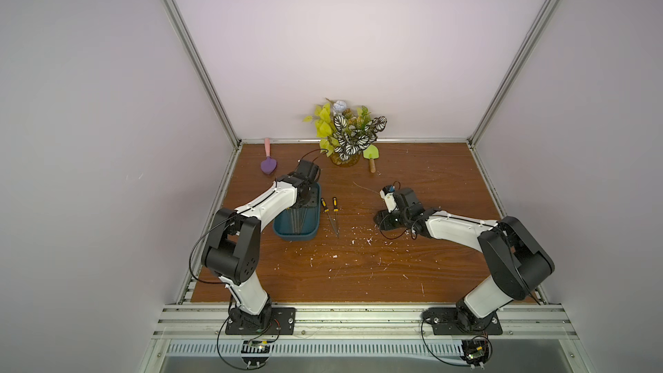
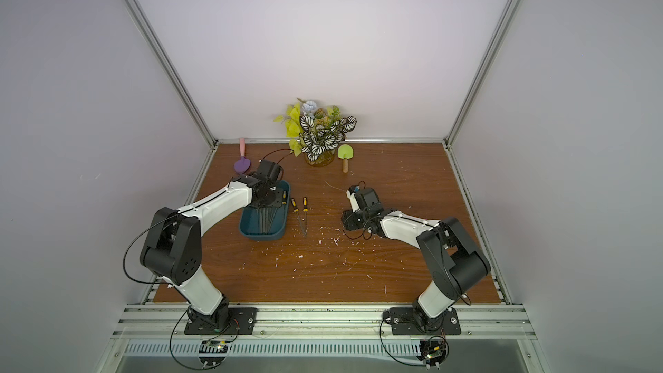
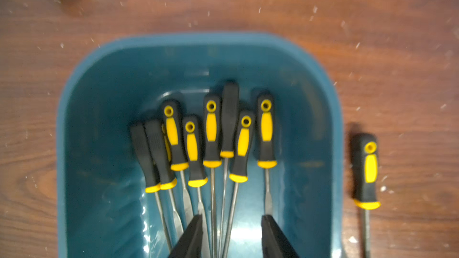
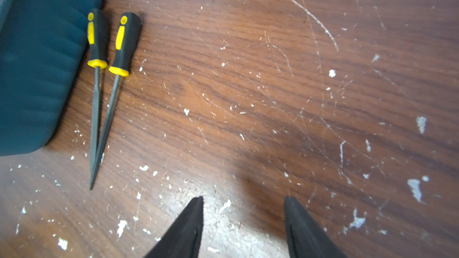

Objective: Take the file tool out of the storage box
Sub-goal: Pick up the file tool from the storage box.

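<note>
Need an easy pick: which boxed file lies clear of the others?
The file by the storage box wall facing the loose files outside; the rest lie bunched.

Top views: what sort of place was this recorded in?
Probably a lab robot cell, not a real workshop: blank pale walls in an aluminium frame, two arms bolted to a front rail, and a scuffed wooden table with staged props, a plant and a box of files.

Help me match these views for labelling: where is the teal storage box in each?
Top view: storage box left of centre.
Top view: again left of centre.
Left wrist: fills the middle.
Right wrist: only its outer wall, at the picture's edge.
Shared landmark: the loose file lying nearest the box.
</note>
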